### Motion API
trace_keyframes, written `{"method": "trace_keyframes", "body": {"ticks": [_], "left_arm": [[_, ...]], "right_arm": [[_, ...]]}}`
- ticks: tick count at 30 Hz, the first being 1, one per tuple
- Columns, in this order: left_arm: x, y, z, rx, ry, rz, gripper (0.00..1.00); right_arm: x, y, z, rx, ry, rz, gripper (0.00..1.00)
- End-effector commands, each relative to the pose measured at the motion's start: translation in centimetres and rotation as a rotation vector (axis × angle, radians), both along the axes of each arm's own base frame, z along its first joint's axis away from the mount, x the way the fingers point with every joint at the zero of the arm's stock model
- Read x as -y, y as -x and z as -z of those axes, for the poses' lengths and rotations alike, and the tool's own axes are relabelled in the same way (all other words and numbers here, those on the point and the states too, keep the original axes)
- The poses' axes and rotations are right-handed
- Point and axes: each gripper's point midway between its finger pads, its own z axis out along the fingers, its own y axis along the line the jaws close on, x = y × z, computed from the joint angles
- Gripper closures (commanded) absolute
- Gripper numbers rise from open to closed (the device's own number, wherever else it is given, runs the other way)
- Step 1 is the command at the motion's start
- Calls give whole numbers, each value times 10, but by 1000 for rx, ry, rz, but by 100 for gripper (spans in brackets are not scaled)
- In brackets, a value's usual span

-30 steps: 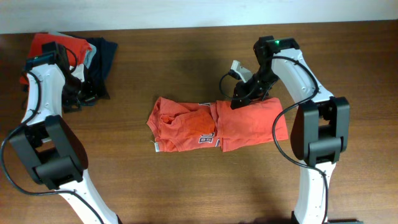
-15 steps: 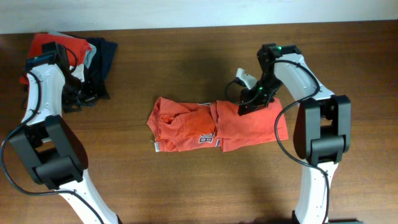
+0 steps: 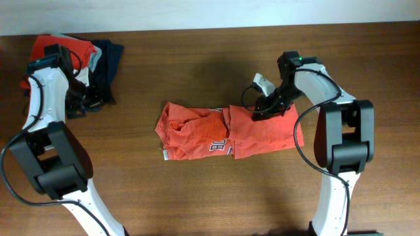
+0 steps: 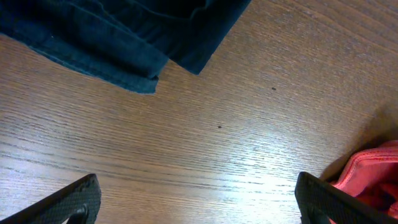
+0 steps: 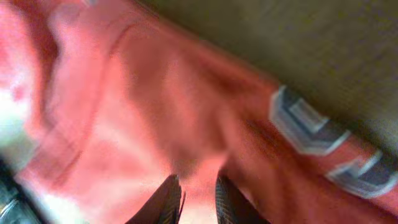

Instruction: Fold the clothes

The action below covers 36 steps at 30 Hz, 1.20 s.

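Observation:
An orange-red T-shirt point(image 3: 197, 131) lies partly folded at the table's middle, its navy-and-white lettering point(image 3: 218, 148) showing at the front edge. My right gripper point(image 3: 257, 115) sits at the far edge of its folded right half. In the right wrist view the right gripper point(image 5: 199, 196) is open narrowly over the T-shirt point(image 5: 124, 124), with the lettering point(image 5: 311, 130) nearby. Another orange-red T-shirt point(image 3: 49, 44) lies in the pile at the far left. My left gripper point(image 3: 82, 105) hangs open beside that pile, and in its own view the left gripper point(image 4: 199, 205) spans bare wood.
A dark navy garment point(image 3: 108, 59) and a pale grey one point(image 3: 95, 60) lie in the far-left pile. The left wrist view shows the navy garment's hem point(image 4: 124, 31) at the top and a bit of orange-red cloth point(image 4: 373, 174) at the right. The table point(image 3: 197, 196) is brown wood.
My right gripper has slid to the right and a little nearer along the T-shirt's far edge. The left arm has not moved.

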Motion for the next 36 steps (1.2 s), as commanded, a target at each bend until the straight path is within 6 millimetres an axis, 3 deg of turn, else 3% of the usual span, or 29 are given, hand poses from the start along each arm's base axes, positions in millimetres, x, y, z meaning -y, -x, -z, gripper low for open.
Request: {"method": "trace_keyframes", "body": {"ticks": [1,5,11,17,21,23,29,36], "left_arm": [[-2,-6,-21,55,-16,-10,1],[-2,-6,-21,55,-16,-10,1],[-2,-6,-21,55,-16,-10,1],[-2,-6,-21,55,-16,-10,1],[-2,-6,-21,55,-16,-11,1],[-2,-6,-21,55,-16,-10,1],[-2,-6,-21,55,-16,-10,1],[-2,-6,-21,55,-16,-10,1]], "right_arm": [[-2,-20,-44,73,-45,-5,78],[20,-21,-61,57,11,25,79],[62,-12,-46,-6,76,97,78],[78,-6,-7,-16,75,138,78],[77,-12,26,52,72,144,77],[72,-16,33,84,39,154,77],[62,-28,3,103,-42,161,77],[46,-32,-85,171,-69,78,77]]}}
